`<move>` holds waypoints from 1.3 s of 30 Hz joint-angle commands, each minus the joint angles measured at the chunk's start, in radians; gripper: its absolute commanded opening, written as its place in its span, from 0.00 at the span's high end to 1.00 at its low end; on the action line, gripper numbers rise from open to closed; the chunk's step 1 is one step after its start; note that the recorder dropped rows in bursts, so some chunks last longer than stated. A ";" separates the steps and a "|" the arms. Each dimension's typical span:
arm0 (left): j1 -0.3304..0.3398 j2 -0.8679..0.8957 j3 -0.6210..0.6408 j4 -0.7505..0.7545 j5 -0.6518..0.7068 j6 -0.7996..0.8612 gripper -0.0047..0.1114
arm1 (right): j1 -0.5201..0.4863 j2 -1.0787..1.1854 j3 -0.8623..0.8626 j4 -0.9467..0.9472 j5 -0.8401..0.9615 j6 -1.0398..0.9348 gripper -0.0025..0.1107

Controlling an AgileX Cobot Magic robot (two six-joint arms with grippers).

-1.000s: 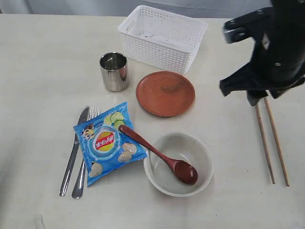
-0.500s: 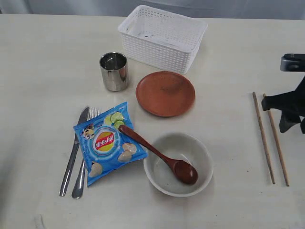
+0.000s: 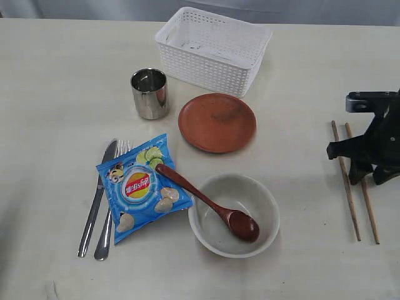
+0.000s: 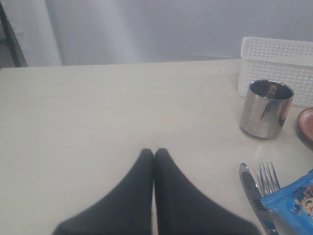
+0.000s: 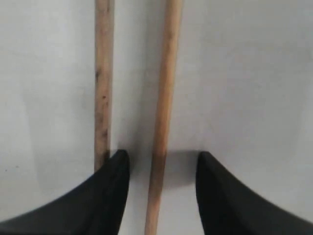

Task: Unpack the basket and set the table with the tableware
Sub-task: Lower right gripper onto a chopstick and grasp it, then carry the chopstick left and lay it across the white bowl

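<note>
Down from its higher position a second ago, the right gripper (image 3: 367, 177) now sits low over the chopsticks (image 3: 350, 206), nearer the table (image 3: 62, 75) than before; nothing else has shifted.

Its jaws stand open and grip nothing. In the right wrist view (image 5: 161, 161) one chopstick (image 5: 166, 98) runs between the two fingers, while the other (image 5: 103, 98) disappears under the tip of one finger (image 5: 110, 186). Whether either finger touches the wood cannot be told.

Everything else lies well apart from this gripper, off to its left. The white basket (image 3: 206, 72) is farthest back. The reddish-brown plate (image 3: 217, 122) sits just in front of the basket, and the off-white bowl (image 3: 265, 200) is the nearest dish to the gripper. A blue chip bag (image 3: 140, 187) lies beyond the bowl. The dark spoon (image 3: 200, 197) rests with its head in the bowl and its handle on the bag. The steel cup (image 3: 150, 94) stands upright beside the plate, and the knife (image 3: 94, 209) and fork (image 3: 106, 231) lie together at the bag's far edge.

The left gripper (image 4: 154, 152) is closed, fingertips touching, empty, with the cup and cutlery ahead of it.
</note>
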 commanded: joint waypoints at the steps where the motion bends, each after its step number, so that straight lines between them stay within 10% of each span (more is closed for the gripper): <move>1: -0.007 -0.004 0.002 0.006 -0.006 0.001 0.96 | -0.008 0.056 0.003 -0.008 -0.024 -0.028 0.74; 5: -0.007 -0.004 0.002 0.006 -0.006 0.001 0.96 | -0.008 0.070 0.003 -0.008 -0.008 -0.060 0.98; 26: -0.007 -0.004 0.002 0.006 -0.006 0.001 0.96 | 0.019 -0.278 -0.039 0.111 0.180 -0.052 0.98; 33: -0.007 -0.004 0.002 0.006 -0.006 0.001 0.96 | 0.334 -0.438 0.004 0.551 0.241 -0.119 0.98; 39: -0.007 -0.004 0.002 0.006 -0.006 0.001 0.96 | 0.627 -0.411 0.004 0.570 0.070 0.115 0.98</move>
